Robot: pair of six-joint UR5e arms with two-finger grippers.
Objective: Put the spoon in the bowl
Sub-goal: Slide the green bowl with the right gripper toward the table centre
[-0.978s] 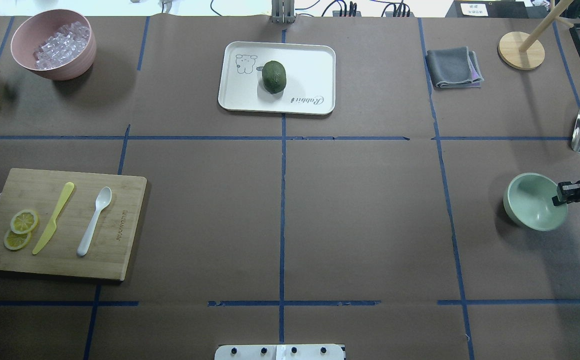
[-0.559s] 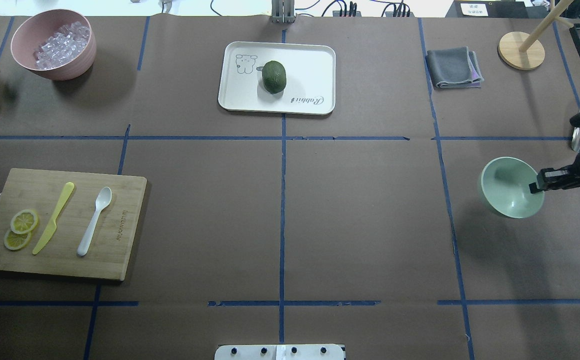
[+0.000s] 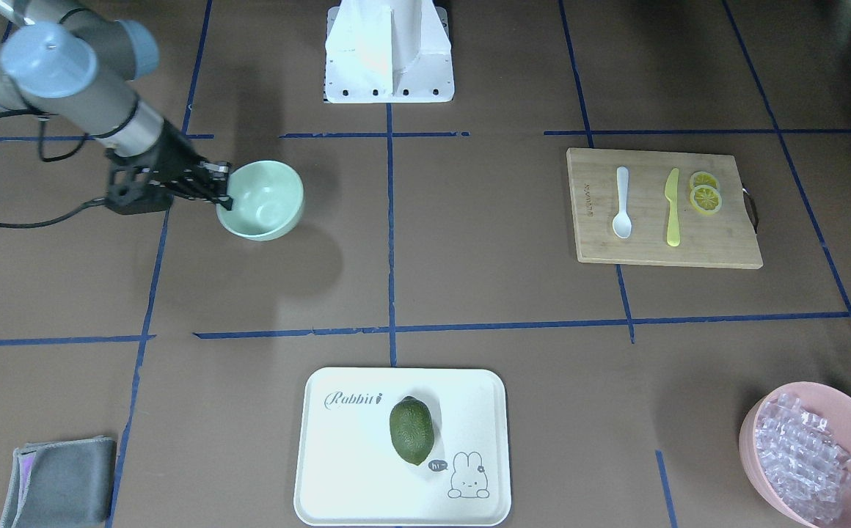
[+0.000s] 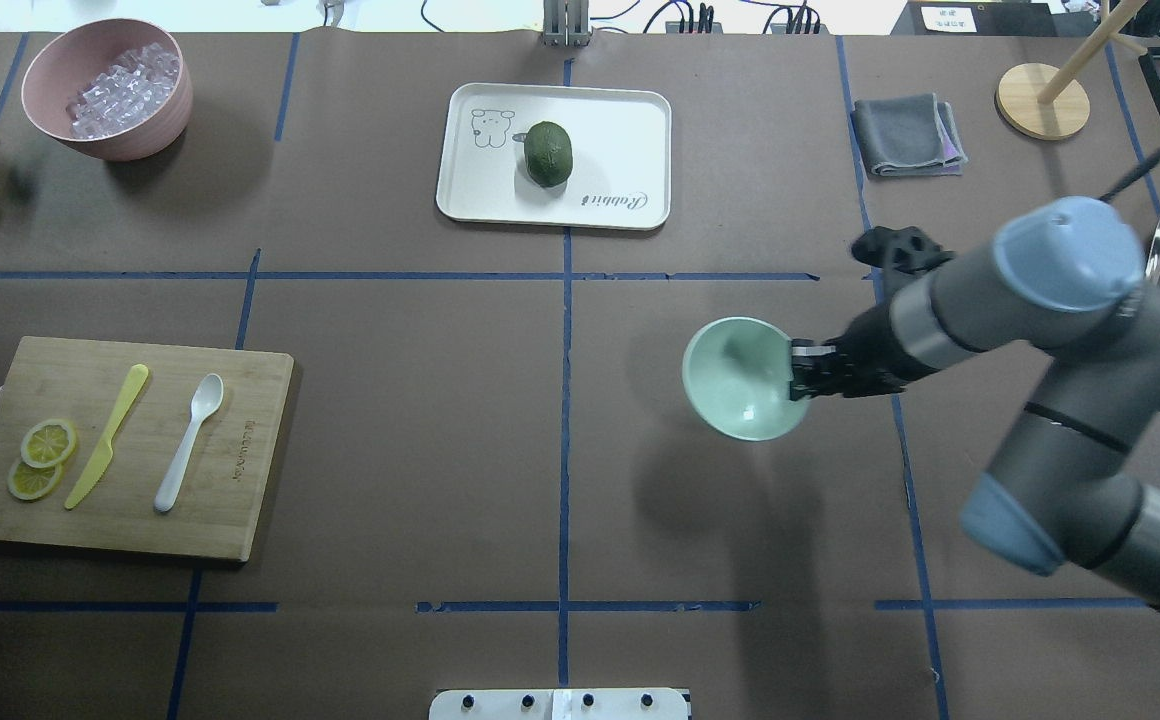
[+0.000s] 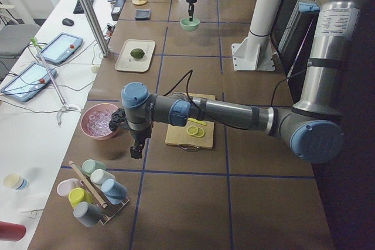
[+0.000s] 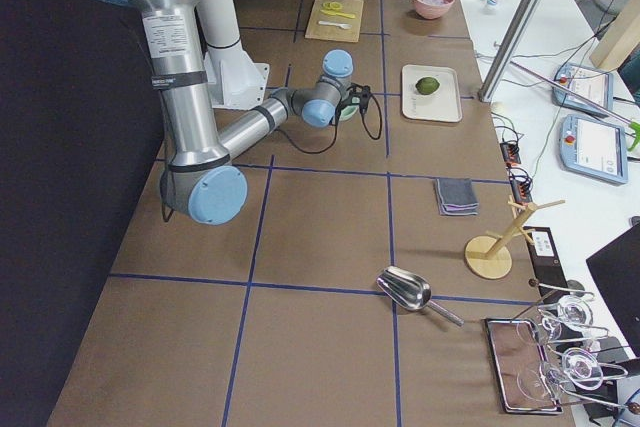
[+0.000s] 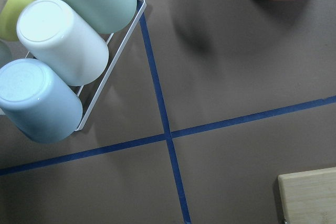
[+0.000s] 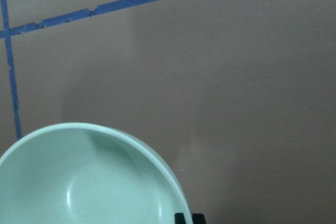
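– Two fingertips of the right gripper [image 4: 796, 372] are clamped on one edge of the bowl [image 4: 740, 385]. The bowl seems to hang clear of the table, since its shadow lies apart from it.
– So thin a rim hold could let it tilt or slip if the arm swings fast.
– And the spoon [image 4: 188, 440]?
– Well apart, flat on the cutting board [image 4: 250, 500], beside the yellow knife [image 4: 108, 436]. The left gripper [image 5: 136, 149] hovers beyond that board. It is parted.

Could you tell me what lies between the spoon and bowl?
Overhead view: from spoon to bowl, only cutting board, then bare table with a blue tape line.
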